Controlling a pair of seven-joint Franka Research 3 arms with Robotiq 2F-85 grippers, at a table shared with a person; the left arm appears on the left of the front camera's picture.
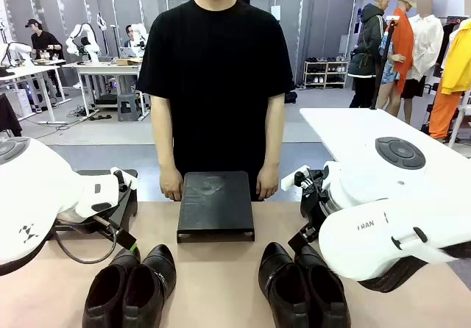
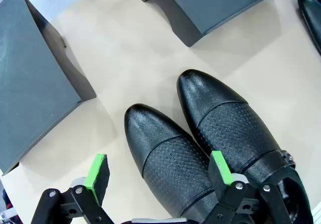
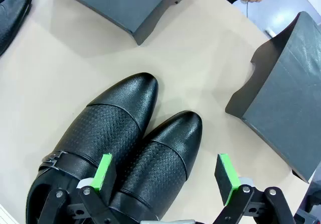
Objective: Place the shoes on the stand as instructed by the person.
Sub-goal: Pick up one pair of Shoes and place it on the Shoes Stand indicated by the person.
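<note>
In the front view, the person (image 1: 215, 70) stands at the top centre, behind the table (image 1: 213, 284). One hand (image 1: 171, 187) and the other hand (image 1: 268, 188) rest at the far edge, on either side of the middle stand (image 1: 215, 204). A second stand (image 1: 118, 199) sits at mid left, partly under my left arm. The left pair of shoes (image 1: 131, 290) lies at the bottom left and the right pair of shoes (image 1: 303, 287) at the bottom right, toes towards the person.

In the left wrist view, my left gripper (image 2: 159, 171) is spread wide at the bottom of the frame. One green pad is over bare table and the other over the left pair, whose toes point up the frame. Whether a pad touches leather I cannot quite tell.

In the right wrist view, my right gripper (image 3: 165, 171) is likewise spread at the bottom. One pad is over the right pair and the other over bare table. A third stand (image 3: 286, 98) stands at the right edge.
</note>
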